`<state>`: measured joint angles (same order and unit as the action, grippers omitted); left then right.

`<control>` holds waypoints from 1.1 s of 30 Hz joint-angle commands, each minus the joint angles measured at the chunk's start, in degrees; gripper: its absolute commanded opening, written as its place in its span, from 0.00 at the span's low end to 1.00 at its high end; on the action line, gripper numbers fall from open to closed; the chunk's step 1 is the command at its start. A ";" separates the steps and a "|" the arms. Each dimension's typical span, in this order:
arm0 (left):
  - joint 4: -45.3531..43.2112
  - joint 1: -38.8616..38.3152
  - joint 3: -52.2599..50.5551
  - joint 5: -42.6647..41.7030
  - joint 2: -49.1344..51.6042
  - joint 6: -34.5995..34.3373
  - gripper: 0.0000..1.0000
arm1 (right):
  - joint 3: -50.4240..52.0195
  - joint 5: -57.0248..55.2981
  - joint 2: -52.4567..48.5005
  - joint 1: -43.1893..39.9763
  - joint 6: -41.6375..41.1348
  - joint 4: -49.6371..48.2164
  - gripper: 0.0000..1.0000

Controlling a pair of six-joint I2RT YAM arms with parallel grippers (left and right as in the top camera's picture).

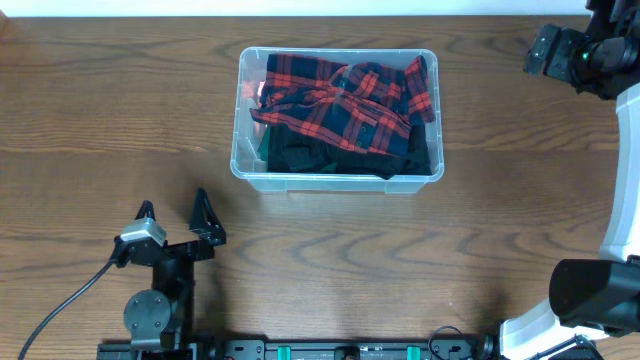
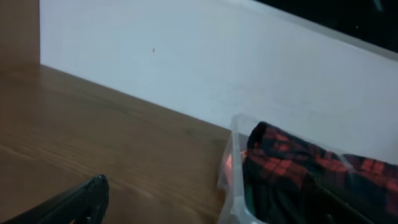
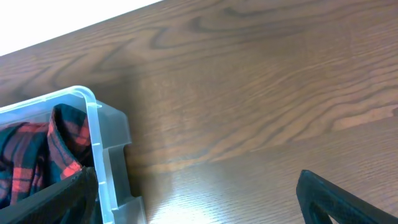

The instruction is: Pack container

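Observation:
The clear plastic container [image 1: 340, 182] stands at the table's middle back. A red and black plaid shirt [image 1: 340, 100] lies in it on top of dark clothing [image 1: 310, 155]. My left gripper [image 1: 175, 215] is open and empty, near the front edge, left of and in front of the container. Its wrist view shows the container's corner [image 2: 235, 155] and the shirt [image 2: 292, 162] between its open fingers [image 2: 205, 186]. My right gripper [image 1: 535, 52] is open and empty at the far right back, apart from the container. Its wrist view [image 3: 196, 177] shows the container's rim [image 3: 99, 143] and the shirt [image 3: 37, 149].
The wooden table [image 1: 100, 120] runs all round the container. A white wall [image 2: 217, 56] stands behind the table's far edge. The right arm's white base [image 1: 620, 230] is at the right edge. A black cable [image 1: 60, 300] trails from the left arm.

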<state>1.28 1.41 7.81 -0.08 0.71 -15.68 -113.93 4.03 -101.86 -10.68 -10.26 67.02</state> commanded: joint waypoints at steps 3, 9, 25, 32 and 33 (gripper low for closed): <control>-2.51 0.31 -3.50 -0.76 -0.63 -0.87 0.98 | 0.00 -0.17 -0.04 0.20 -0.59 0.07 0.99; -7.17 0.31 -7.65 0.76 -0.63 -0.87 0.98 | 0.00 -0.17 -0.04 0.20 -0.59 0.07 0.99; 2.78 2.71 -7.58 2.64 -0.52 1.05 0.98 | 0.00 -0.17 -0.04 0.20 -0.59 0.07 0.99; 2.75 2.71 -7.58 2.64 -0.44 1.05 0.98 | 0.00 -0.17 -0.04 0.20 -0.59 0.07 0.99; 2.78 2.69 -7.58 2.64 -0.44 1.05 0.98 | 0.00 -0.17 -0.04 0.20 -0.59 0.07 0.99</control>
<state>1.52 3.77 1.23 1.87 0.58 -16.01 -113.93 4.03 -101.86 -10.68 -10.26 67.02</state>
